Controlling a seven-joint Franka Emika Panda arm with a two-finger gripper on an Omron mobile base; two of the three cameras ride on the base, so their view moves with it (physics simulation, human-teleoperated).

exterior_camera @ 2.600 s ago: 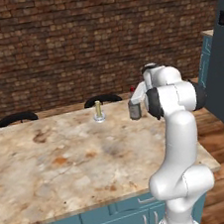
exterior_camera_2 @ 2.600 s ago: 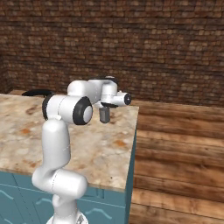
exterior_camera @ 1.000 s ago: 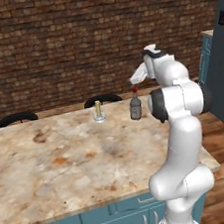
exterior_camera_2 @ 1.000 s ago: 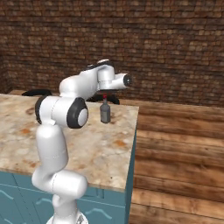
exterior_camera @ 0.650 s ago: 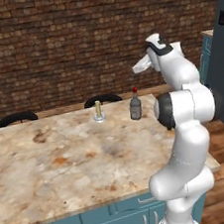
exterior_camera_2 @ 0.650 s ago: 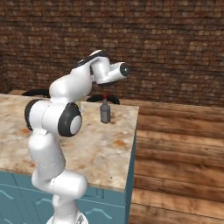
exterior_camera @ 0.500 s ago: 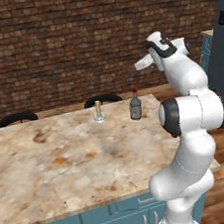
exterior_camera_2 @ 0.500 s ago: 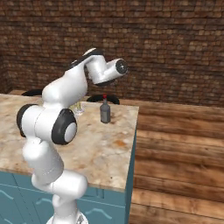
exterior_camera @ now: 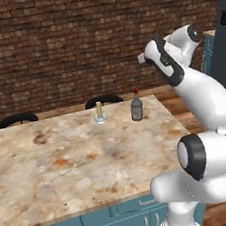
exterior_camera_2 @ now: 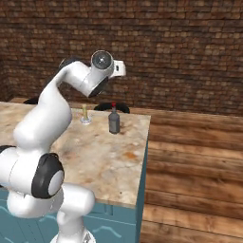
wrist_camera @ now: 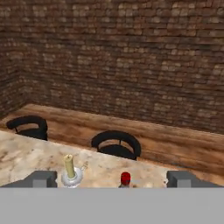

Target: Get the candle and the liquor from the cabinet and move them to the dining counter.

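The liquor (exterior_camera: 136,107) (exterior_camera_2: 114,122), a dark bottle with a red cap, stands upright on the dining counter (exterior_camera: 66,161) (exterior_camera_2: 109,161) near its far right corner. The candle (exterior_camera: 99,112) (exterior_camera_2: 85,115) stands in its pale holder just left of the bottle. In the hand view, the candle (wrist_camera: 70,169) and the bottle's red cap (wrist_camera: 125,177) show low between the fingertips. My gripper (wrist_camera: 113,179) is open and holds nothing, raised well above and in front of the bottle. My hand (exterior_camera: 161,63) (exterior_camera_2: 102,64) points toward the brick wall. The cabinet is out of view.
Two black stools (exterior_camera: 16,119) (exterior_camera: 103,100) stand behind the counter's far edge, in front of a brick wall (exterior_camera: 75,39). Wooden floor (exterior_camera_2: 194,166) lies past the counter's right edge. A dark tall appliance (exterior_camera: 224,24) stands at the far right.
The gripper, earlier down at the bottle, has left it standing on the counter and risen high, with the hand swinging up and back. Bottle and candle have not moved.
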